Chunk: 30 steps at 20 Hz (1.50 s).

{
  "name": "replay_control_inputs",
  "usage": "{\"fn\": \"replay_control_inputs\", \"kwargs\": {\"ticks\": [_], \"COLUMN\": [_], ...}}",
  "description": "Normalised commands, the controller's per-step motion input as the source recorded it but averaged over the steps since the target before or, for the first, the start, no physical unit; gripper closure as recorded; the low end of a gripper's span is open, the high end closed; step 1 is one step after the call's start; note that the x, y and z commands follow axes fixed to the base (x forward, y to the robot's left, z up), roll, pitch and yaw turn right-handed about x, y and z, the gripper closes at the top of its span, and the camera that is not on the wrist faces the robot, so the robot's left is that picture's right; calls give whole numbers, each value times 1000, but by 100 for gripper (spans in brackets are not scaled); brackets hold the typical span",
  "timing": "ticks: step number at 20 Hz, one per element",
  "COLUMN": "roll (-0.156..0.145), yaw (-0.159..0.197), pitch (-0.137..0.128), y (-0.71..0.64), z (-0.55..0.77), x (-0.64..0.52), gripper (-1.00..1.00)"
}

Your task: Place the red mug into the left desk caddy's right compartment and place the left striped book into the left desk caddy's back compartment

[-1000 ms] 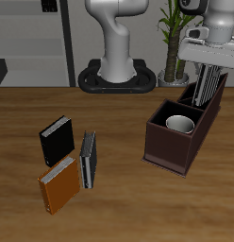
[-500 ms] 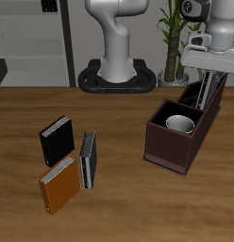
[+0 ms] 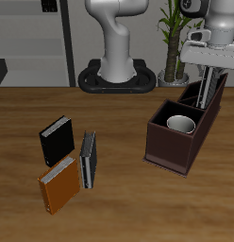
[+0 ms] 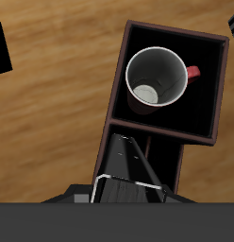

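Note:
My gripper (image 3: pixel 209 70) is shut on the left striped book (image 3: pixel 208 91) and holds it upright, slightly tilted, with its lower part inside the narrow back compartment of the left desk caddy (image 3: pixel 170 151). The red mug (image 3: pixel 180 124) stands in the caddy's large square right compartment. In the wrist view the book's top edge (image 4: pixel 129 157) runs out from between my gripper's fingertips (image 4: pixel 128 181), and the mug (image 4: pixel 157 79) stands upright inside the caddy (image 4: pixel 155 127), white inside showing.
A second striped book (image 3: pixel 88 159), a black book (image 3: pixel 57 140) and an orange book (image 3: pixel 59 183) stand together on the table, away from the caddy. The robot base (image 3: pixel 117 77) and a potted plant (image 3: pixel 172 43) stand at the back.
My gripper has come down a little with the striped book, so the book sits deeper in the caddy's back compartment. The mug and the other books have not moved.

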Motion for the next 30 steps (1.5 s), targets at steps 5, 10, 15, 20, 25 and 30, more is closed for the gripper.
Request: {"fn": "replay_control_inputs", "kwargs": {"ticks": [5, 10, 15, 20, 25, 30], "roll": [-37, 0, 41, 20, -11, -4], "yaw": [-28, -9, -7, -12, -8, -8], "pitch": [19, 23, 39, 34, 16, 40], "y": [-183, -11, 118, 29, -64, -30], "z": [-13, -100, -175, -124, -52, -194], "x": [101, 40, 25, 63, 78, 111], "gripper": [100, 100, 100, 100, 100, 100]}}
